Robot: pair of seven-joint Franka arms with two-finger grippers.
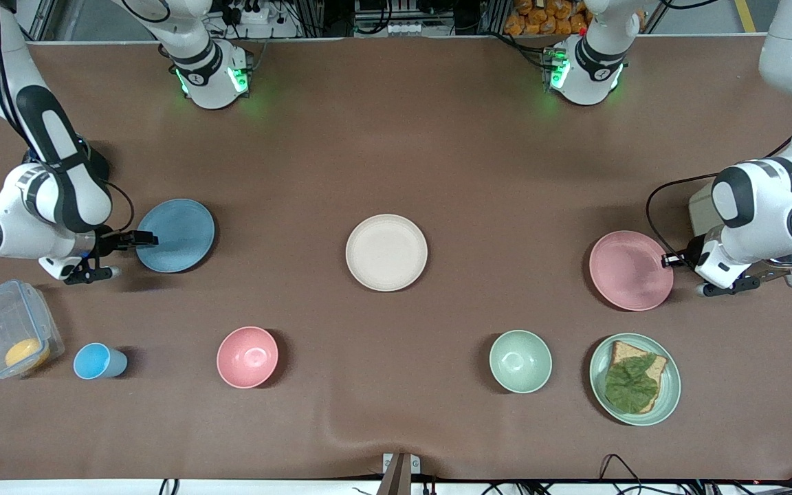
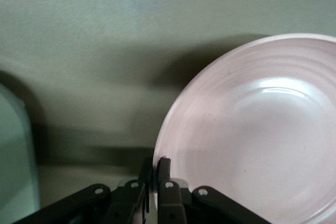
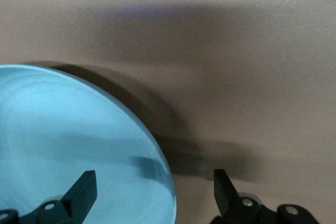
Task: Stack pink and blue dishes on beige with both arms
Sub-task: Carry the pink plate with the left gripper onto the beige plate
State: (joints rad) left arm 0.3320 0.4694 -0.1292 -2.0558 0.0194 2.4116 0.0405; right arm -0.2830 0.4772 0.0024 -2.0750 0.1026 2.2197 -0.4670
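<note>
Pink plate, blue plate, one each.

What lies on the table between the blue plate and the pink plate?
The front view shows only the beige plate on the stretch between the blue plate and the pink plate; the bowls sit nearer the camera.

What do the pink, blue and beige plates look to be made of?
All three look like matte moulded plastic or a fibre composite, though glazed ceramic can't be ruled out. The pink plate shows faint speckling, concentric rings and a soft highlight in the left wrist view. The blue plate has a thin rim and dull sheen. The beige plate looks flat-toned, without glare.
</note>
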